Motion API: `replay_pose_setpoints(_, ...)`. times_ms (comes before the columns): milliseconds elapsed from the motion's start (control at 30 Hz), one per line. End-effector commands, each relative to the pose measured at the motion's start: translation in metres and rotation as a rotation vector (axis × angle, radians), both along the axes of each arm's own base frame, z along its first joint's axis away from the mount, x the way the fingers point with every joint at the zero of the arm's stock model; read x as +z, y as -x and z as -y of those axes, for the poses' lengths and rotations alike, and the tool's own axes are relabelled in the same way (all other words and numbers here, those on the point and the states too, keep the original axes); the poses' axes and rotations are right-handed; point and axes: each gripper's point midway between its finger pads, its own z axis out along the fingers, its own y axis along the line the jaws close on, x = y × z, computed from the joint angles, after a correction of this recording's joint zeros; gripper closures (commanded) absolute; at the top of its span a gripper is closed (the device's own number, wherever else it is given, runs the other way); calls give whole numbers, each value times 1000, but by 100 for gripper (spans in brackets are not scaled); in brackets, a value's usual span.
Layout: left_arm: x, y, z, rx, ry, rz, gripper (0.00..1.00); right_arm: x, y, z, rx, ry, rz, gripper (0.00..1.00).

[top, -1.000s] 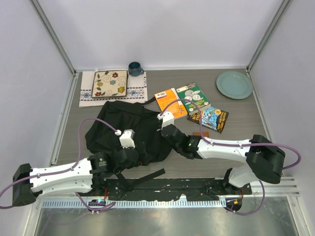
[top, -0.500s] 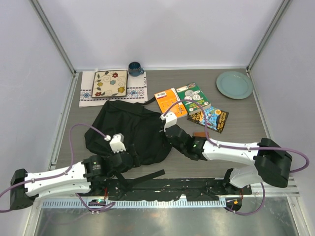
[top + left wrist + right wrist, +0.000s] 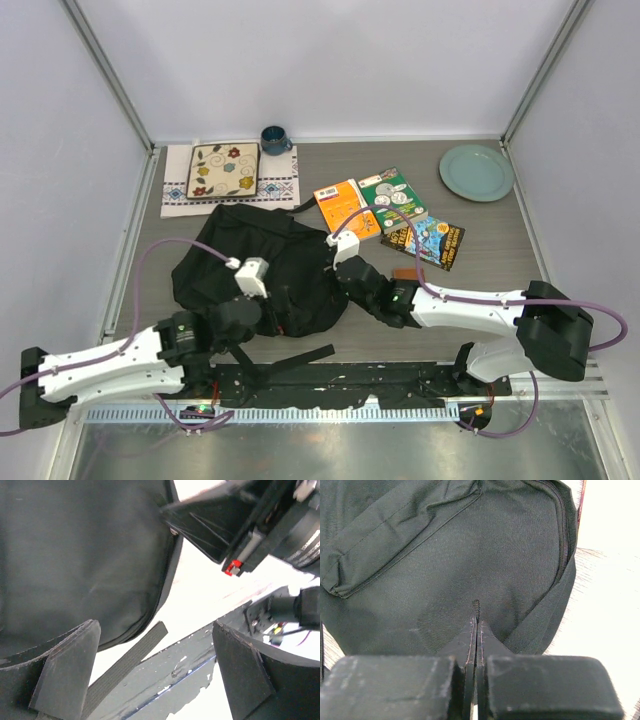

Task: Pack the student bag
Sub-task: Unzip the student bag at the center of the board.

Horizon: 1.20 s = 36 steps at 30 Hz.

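The student bag (image 3: 262,262), black and soft, lies left of the table's middle. In the left wrist view its zipped edge (image 3: 159,587) fills the upper left. My left gripper (image 3: 262,318) hangs over the bag's near edge, open with nothing between its fingers (image 3: 70,670); a loose black strap end (image 3: 135,647) lies below the gap. My right gripper (image 3: 347,277) is at the bag's right edge. Its fingertips (image 3: 476,630) are shut, with a thin ribbed tab of the bag (image 3: 476,605) sticking out between them.
An orange book (image 3: 346,208), a green book (image 3: 392,197) and a blue-and-black booklet (image 3: 424,241) lie right of the bag. A green plate (image 3: 476,171) sits at the back right, and a mug (image 3: 274,139) and floral tray (image 3: 223,170) at the back left. A black rail (image 3: 400,377) runs along the front.
The left arm drew back toward the near left, then came forward again over the bag's near edge. The right arm shifted slightly right and stays shut at the bag.
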Motion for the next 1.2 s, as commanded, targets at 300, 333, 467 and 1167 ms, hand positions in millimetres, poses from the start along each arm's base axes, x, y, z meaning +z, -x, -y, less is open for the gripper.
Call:
replay_pose_setpoints(300,-34,-12,85,-263,-135,216,3,27,-6,-10,-12,-74,36,99)
replay_pose_setpoints(333,-38,-14,82,-255,-144,228,3,29,-6,-10,-10,-77,37,99)
replay_pose_setpoints(467,-33,-21,88,-239,-101,294,3,32,-4,-12,3,-91,32,99)
replay_pose_setpoints(1167,-89,-10,93,-264,-96,207,100,41,-16,-5,-29,-86,37,100)
